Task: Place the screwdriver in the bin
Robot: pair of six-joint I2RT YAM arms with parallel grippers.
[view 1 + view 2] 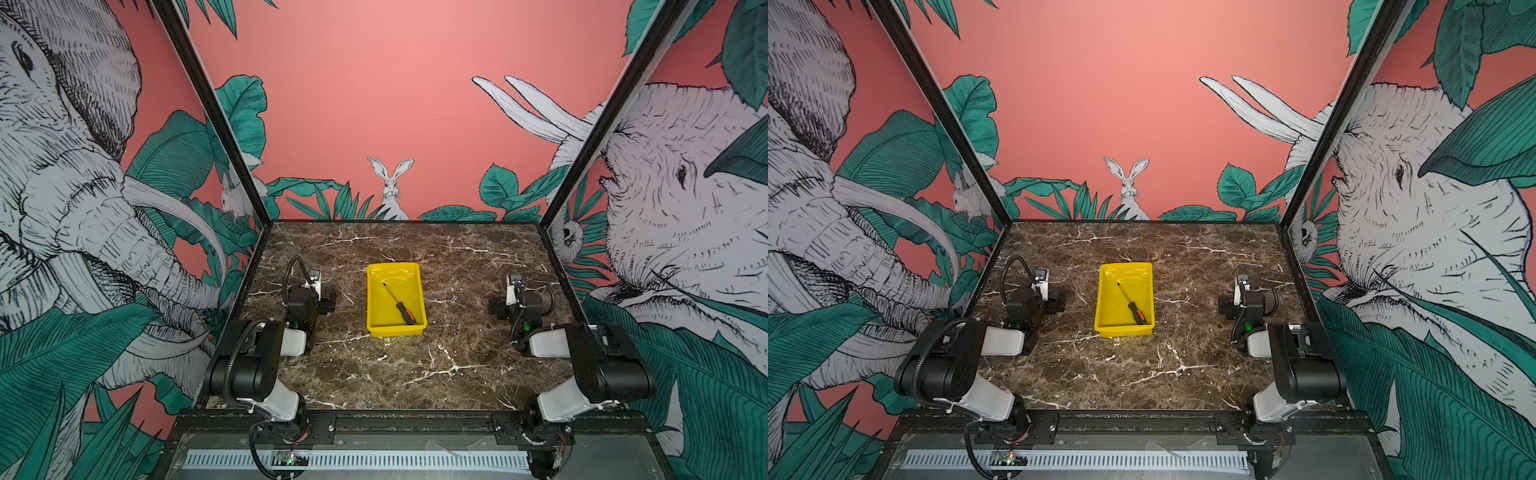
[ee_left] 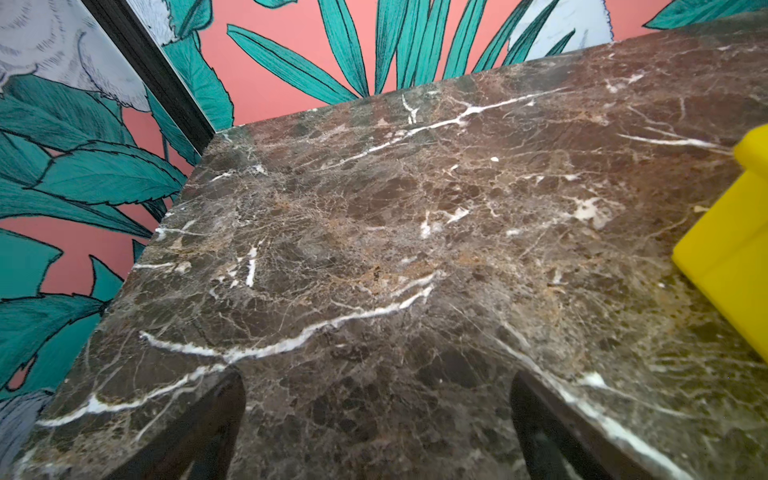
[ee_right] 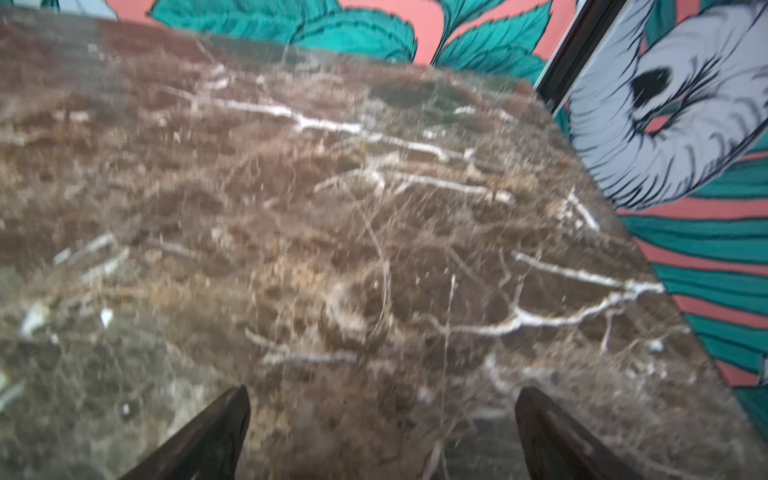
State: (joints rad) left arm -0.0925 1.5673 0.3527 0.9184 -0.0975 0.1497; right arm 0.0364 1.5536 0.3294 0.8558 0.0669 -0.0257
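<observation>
While slim screwdriver (image 1: 400,306) lies in glossy yellow bin (image 1: 409,286), left tool (image 2: 376,376) and right tool (image 3: 382,390) spread empty, veined marble tabletop (image 1: 415,365).

The dark brown, white-veined marble bench (image 1: 415,374) carries one thing directly: the yellow bin (image 1: 395,331), standing near its middle.

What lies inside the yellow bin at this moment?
Only the screwdriver lies inside the bin, slanted on its floor, handle nearer the front. The near wall hides a thin strip of floor.
</observation>
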